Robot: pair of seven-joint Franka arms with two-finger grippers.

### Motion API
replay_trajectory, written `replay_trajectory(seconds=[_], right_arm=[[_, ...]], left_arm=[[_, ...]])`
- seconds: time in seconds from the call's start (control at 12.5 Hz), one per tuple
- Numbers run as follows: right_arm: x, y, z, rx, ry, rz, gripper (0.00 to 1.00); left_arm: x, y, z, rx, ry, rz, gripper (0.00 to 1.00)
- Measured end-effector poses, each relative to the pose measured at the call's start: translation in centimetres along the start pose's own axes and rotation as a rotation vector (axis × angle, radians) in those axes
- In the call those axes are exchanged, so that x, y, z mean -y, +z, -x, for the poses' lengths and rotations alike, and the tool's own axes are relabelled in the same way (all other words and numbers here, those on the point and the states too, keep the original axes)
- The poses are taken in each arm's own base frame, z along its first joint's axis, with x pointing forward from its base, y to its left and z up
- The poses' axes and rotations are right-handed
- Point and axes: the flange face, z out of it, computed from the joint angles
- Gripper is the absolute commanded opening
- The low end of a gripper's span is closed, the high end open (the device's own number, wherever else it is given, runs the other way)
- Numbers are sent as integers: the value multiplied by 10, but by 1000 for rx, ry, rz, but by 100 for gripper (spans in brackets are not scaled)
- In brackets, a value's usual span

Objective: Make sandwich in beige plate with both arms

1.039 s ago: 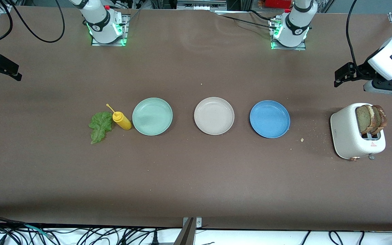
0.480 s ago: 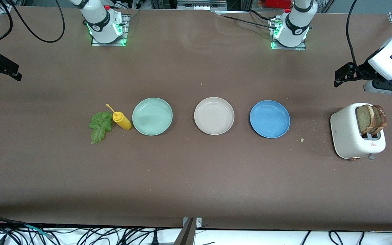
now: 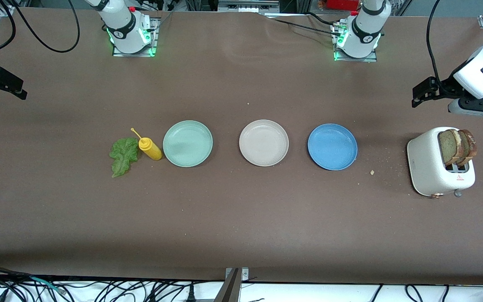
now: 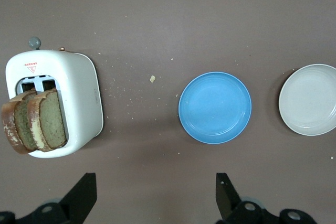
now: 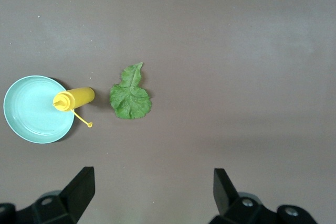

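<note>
My left tool is hovering wide apart above the toast, light and crumbly, standing in the toaster; I would be pinching its top edge. My right tool, also apart, is waiting over the soft lettuce. The beige plate is lying bare between.

High front camera facing both bases, wrist cameras looking straight down, plates shared

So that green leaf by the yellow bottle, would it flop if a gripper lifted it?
Probably. The lettuce leaf looks thin and crinkly and lies flat on the table, so it would likely droop from a pinch. It seems light, and its ragged edges might tear.
</note>
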Motion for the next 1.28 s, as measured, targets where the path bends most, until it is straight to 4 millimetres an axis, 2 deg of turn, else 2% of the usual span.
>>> replay_trajectory(seconds=[0.96,1.28], right_arm=[[0,0,0,2,1,0,100],[-12,-1,1,0,21,0,100]], left_arm=[[0,0,0,0,0,0,100],[0,0,0,0,0,0,100]])
